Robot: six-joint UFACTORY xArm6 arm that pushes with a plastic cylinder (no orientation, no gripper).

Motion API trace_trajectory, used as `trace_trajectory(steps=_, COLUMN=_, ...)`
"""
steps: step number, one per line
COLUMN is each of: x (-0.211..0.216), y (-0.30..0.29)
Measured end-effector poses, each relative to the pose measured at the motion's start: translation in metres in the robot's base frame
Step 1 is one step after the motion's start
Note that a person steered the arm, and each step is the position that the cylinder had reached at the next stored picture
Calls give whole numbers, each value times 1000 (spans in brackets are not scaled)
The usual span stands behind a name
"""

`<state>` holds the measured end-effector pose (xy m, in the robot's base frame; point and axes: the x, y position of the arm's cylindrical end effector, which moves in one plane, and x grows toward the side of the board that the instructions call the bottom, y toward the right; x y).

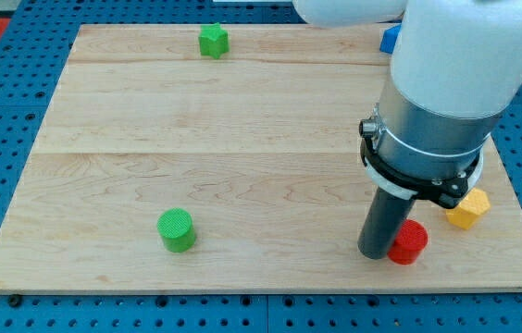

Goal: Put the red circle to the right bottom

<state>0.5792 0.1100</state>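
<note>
The red circle (409, 242) lies on the wooden board (242, 139) near the view's bottom right. My tip (375, 254) is down on the board, touching the red circle's left side. The dark rod rises from there into the big grey and white arm, which covers the board's upper right.
A yellow block (468, 209) lies just to the upper right of the red circle, near the board's right edge. A green circle (177, 229) sits at the bottom left. A green block (213, 41) is at the top. A blue block (390, 39) peeks out behind the arm at the top right.
</note>
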Motion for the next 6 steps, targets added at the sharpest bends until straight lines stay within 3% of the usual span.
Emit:
trace_trajectory(steps=3, x=-14, y=-18)
trace_trajectory(steps=4, x=-28, y=-3)
trace_trajectory(steps=6, x=-15, y=16)
